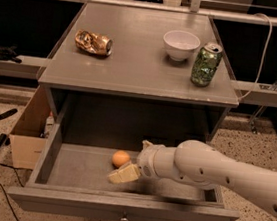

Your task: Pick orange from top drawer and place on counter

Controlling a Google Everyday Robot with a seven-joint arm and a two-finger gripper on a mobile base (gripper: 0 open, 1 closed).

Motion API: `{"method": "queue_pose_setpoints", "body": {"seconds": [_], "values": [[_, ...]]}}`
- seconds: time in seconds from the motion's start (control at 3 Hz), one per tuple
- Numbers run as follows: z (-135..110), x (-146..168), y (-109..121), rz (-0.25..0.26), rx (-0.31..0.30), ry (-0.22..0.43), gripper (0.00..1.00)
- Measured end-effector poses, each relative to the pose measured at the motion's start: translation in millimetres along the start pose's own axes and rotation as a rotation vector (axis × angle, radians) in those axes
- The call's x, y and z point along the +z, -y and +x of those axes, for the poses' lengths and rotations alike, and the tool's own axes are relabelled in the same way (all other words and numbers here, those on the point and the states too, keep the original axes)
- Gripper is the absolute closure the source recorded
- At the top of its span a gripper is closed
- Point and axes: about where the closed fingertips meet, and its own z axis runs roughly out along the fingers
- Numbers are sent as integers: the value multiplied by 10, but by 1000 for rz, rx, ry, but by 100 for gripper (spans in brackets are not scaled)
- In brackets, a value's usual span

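Observation:
The orange (pixel 120 158) lies on the flat grey bottom of the open top drawer (pixel 71 167), left of its middle. My gripper (pixel 130 163) reaches in from the right on a white arm and is down in the drawer right beside the orange. It is open, with one cream finger (pixel 123 173) in front of the orange and the other behind it. The orange rests on the drawer floor, not lifted. The counter (pixel 135 56) is the grey tabletop above the drawer.
On the counter stand a crushed gold-brown can (pixel 93 42) at the left, a white bowl (pixel 181 44) and a green can (pixel 205 64) at the right. A cardboard box (pixel 27 136) sits on the floor left of the cabinet. The drawer knob (pixel 124 217) faces front.

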Motion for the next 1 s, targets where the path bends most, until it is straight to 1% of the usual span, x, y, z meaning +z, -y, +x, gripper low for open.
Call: {"method": "queue_pose_setpoints", "body": {"seconds": [0.33,0.67,1.0], "values": [[-112,249,9,12,-34,6,0],[-201,416,11,17,-54,15,0],[-208,423,6,17,-56,15,18]]}}
